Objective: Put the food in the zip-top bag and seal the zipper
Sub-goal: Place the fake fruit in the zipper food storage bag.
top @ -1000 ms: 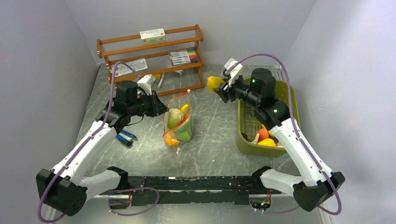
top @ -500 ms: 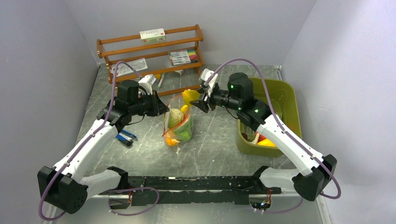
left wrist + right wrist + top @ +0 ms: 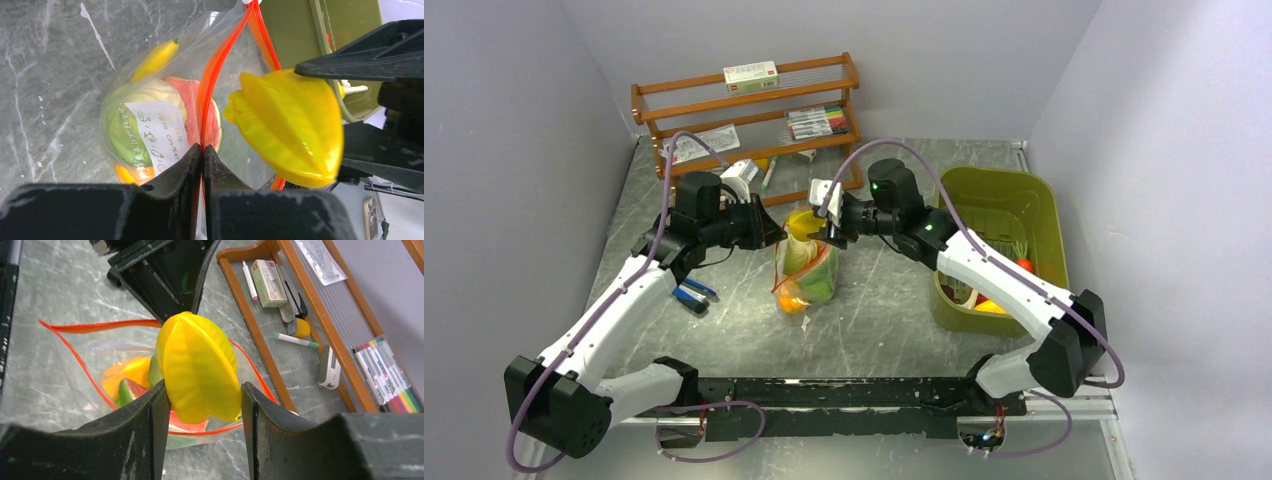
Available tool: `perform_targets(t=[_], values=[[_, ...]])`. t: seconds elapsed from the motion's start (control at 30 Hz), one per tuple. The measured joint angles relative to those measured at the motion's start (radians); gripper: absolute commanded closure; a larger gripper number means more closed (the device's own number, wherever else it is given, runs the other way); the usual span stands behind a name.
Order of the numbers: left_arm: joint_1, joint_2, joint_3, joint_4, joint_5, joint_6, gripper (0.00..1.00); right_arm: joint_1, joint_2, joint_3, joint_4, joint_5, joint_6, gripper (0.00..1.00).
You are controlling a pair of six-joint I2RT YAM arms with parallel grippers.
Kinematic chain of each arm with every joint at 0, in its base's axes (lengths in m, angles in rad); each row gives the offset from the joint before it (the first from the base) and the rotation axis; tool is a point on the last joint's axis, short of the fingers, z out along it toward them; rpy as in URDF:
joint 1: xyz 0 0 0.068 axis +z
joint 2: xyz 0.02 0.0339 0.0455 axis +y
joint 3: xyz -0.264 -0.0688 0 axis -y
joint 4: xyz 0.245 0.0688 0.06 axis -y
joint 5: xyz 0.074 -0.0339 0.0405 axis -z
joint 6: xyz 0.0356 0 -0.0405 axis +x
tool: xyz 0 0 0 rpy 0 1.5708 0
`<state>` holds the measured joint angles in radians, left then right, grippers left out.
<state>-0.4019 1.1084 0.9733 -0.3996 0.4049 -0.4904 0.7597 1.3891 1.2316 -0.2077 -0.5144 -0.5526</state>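
Note:
The clear zip-top bag (image 3: 806,268) stands open mid-table, holding several toy foods: banana (image 3: 155,59), green piece (image 3: 117,125), red piece (image 3: 187,100), orange piece (image 3: 122,375). My left gripper (image 3: 202,150) is shut on the bag's red-orange zipper (image 3: 220,65) edge, holding it up. My right gripper (image 3: 202,405) is shut on a yellow star fruit (image 3: 197,367), held just above the bag's open mouth; it also shows in the left wrist view (image 3: 290,127) and the top view (image 3: 802,222).
An olive-green bin (image 3: 1034,200) with more toy food stands at the right. A wooden rack (image 3: 754,110) with marker pens (image 3: 819,122) and a small box stands at the back. A blue tool (image 3: 692,293) lies by the left arm.
My right arm has swung left from over the bin, carrying the yellow star fruit to just above the bag's mouth. My left gripper has kept its hold on the bag edge.

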Motion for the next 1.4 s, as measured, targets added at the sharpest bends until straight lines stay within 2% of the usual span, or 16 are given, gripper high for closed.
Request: perform_targets(t=[0.2,0.5,0.83,1.0,1.13,1.33,1.4], values=[[0.000,0.000,0.000,0.000,0.000,0.000,0.93,0.002,0.077,0.064,-0.085,-0.006,-0.169,0.54],[0.000,0.000,0.000,0.000,0.000,0.000,0.93,0.011,0.090,0.067,-0.180,0.020,-0.381,0.54],[0.000,0.000,0.000,0.000,0.000,-0.001,0.93,0.023,0.125,0.097,-0.284,0.090,-0.481,0.37],[0.000,0.000,0.000,0.000,0.001,-0.001,0.93,0.024,0.124,0.100,-0.277,0.085,-0.458,0.37],[0.000,0.000,0.000,0.000,0.004,-0.004,0.93,0.024,0.120,0.098,-0.238,0.074,-0.367,0.39],[0.000,0.000,0.000,0.000,0.004,-0.008,0.93,0.024,0.003,-0.035,-0.062,0.051,-0.134,0.41],[0.000,0.000,0.000,0.000,0.004,-0.009,0.93,0.026,-0.077,-0.125,0.063,0.071,0.006,0.44]])
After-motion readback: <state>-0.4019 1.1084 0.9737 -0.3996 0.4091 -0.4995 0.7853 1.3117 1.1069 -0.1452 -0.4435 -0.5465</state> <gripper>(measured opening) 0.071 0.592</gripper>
